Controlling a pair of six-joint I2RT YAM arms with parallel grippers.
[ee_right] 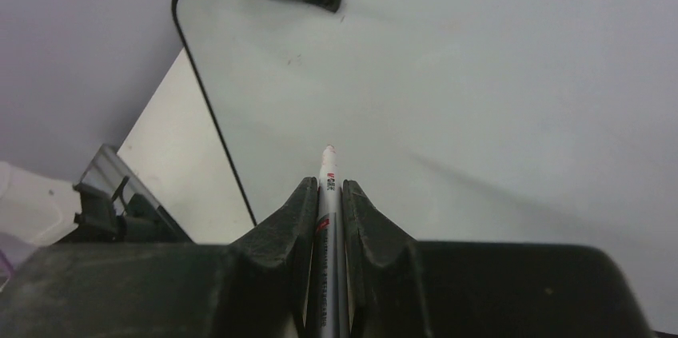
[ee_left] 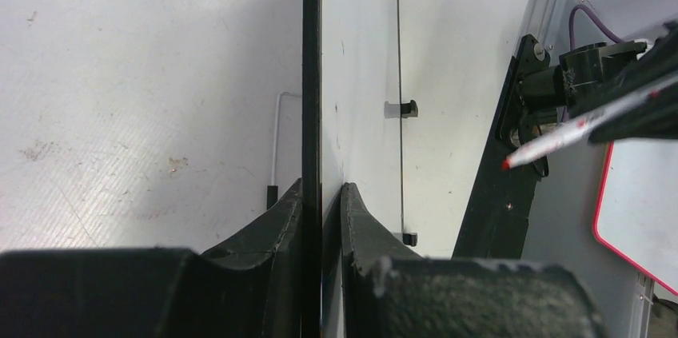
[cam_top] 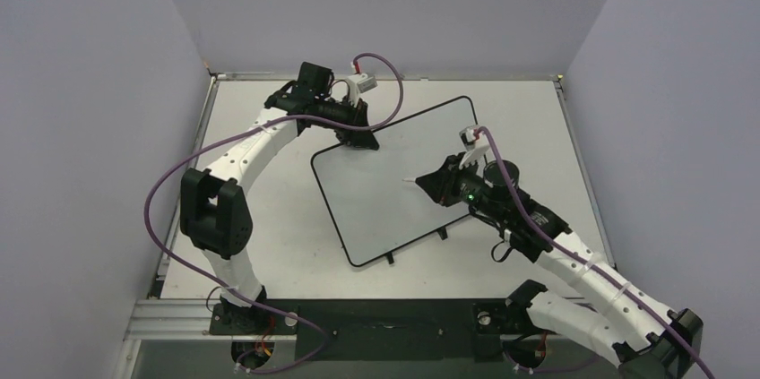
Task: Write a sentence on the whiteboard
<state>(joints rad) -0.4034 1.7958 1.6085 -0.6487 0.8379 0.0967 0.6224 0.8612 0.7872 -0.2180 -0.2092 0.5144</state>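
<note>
White whiteboard [cam_top: 381,195] with a thin black frame, lying beneath a white marker [ee_left: 572,128] that has a red tip.

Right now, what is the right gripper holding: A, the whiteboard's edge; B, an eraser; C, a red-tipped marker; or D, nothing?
C: the right gripper is shut on a red-tipped marker that sticks out between its fingers, pointing at the whiteboard.
</note>
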